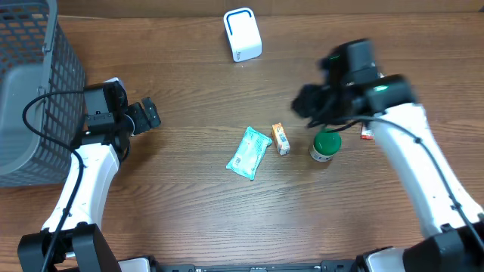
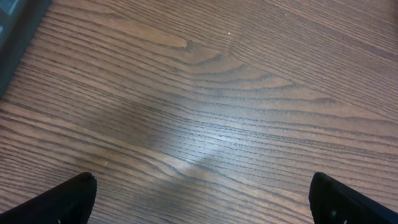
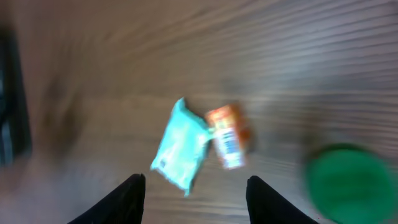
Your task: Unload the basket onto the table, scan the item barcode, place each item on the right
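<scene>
two arms apart: left tool (image 1: 146, 115) near basket (image 1: 30, 91), right tool (image 1: 306, 102) near jar (image 1: 325, 145)

Ahead of the right tool (image 3: 194, 184): teal packet (image 3: 180, 144), orange-and-white box (image 3: 227, 135), green-lidded jar (image 3: 345, 175), on a brown wood-grain table (image 2: 205, 93).

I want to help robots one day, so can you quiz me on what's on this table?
1. True or false: the left pincer is holding the teal packet.
2. Which of these lies nearest the green-lidded jar? A) grey basket B) small orange box C) white boxy device
3. Fill in: seen from overhead, the teal packet lies to the ____ of the small orange box.

Key: 1 false, it is open over bare wood. 2 B. 3 left.
</scene>
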You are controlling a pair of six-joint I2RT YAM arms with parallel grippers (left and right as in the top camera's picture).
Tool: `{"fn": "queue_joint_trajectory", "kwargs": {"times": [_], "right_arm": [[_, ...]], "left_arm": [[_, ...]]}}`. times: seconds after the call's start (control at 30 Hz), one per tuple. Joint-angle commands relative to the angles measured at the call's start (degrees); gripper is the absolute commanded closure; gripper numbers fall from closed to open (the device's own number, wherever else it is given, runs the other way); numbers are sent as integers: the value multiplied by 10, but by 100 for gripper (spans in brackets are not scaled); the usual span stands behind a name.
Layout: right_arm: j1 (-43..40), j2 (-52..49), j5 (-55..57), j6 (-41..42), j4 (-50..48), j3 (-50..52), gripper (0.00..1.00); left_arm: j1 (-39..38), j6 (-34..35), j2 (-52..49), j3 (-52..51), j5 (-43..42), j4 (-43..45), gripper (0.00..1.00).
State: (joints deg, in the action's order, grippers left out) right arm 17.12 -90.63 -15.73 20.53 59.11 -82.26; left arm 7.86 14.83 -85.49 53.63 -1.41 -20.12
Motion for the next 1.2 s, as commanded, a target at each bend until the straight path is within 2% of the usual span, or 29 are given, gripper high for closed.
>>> {"fn": "queue_joint_trajectory", "kwargs": {"times": [0.0, 0.2, 0.4, 0.67, 0.8, 1.0, 1.17], "right_arm": [[57, -14, 7, 30, -29, 37, 48], [136, -62, 82, 130, -132, 106, 51], [181, -122, 142, 187, -167, 131, 50], [223, -153, 118, 268, -180, 136, 49], [257, -153, 116, 308, -200, 136, 44], [301, -153, 144, 322, -242, 136, 44], [294, -153, 183, 322, -228, 136, 46]], "left_arm": [[-4, 0, 9, 10, 4, 0, 0], [-4, 0, 9, 10, 4, 0, 0], [-4, 0, 9, 10, 4, 0, 0], [-4, 0, 9, 10, 4, 0, 0], [-4, 0, 9, 10, 4, 0, 1], [-4, 0, 9, 10, 4, 0, 0], [-4, 0, 9, 10, 4, 0, 0]]}}
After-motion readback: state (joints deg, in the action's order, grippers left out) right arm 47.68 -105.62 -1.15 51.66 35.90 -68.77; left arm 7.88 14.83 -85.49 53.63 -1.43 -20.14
